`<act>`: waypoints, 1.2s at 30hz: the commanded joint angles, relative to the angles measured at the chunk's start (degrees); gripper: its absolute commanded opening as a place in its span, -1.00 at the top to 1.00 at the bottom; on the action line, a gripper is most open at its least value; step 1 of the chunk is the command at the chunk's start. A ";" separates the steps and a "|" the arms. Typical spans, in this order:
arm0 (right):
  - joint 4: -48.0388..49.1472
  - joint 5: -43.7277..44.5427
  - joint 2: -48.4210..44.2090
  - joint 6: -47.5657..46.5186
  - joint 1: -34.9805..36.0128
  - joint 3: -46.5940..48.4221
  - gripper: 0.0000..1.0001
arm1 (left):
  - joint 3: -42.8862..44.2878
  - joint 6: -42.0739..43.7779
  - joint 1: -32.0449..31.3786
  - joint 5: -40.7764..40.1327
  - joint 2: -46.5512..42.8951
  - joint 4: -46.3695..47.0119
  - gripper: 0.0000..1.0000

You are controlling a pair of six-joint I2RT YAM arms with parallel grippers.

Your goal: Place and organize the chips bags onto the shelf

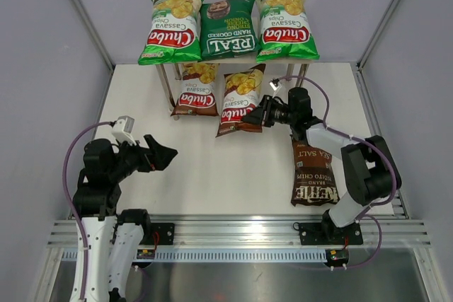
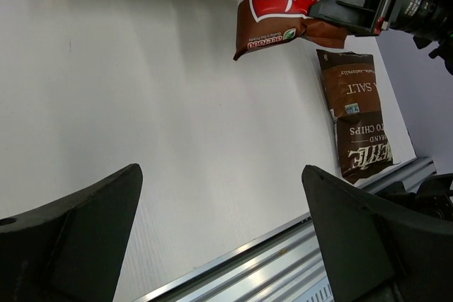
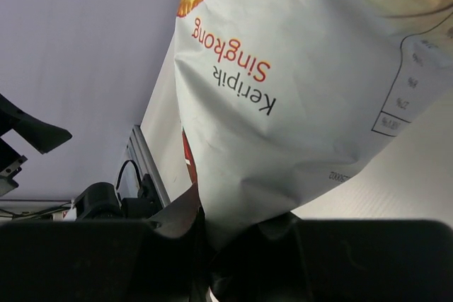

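Where right fingers [image 3: 368,259] pinch it, the glossy brown bag [image 1: 239,98] creases

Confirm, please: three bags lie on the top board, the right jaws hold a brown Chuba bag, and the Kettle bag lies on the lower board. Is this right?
Not quite: the Kettle bag lies on the table instead. The top external view shows it. The rest is right.

white table [image 1: 198,175] | pale lavender walls [image 1: 42,68] | aluminium rail [image 1: 241,235]
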 commanded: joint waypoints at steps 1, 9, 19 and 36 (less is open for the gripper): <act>2.22 -3.97 3.91 -0.87 -1.09 6.23 0.53 | 0.31 1.59 -0.86 0.97 -1.13 1.55 -0.98; 0.21 -4.94 11.83 -0.86 -1.53 14.14 0.50 | 0.14 1.77 -2.97 0.88 -3.07 1.55 -0.98; 10.37 -5.89 11.49 6.32 -1.97 10.13 0.49 | -0.30 1.51 -3.76 0.88 -4.30 2.07 -0.98; 0.60 -3.36 11.14 1.10 -1.27 14.84 0.42 | -0.83 1.42 -4.81 1.32 -5.71 2.25 -0.98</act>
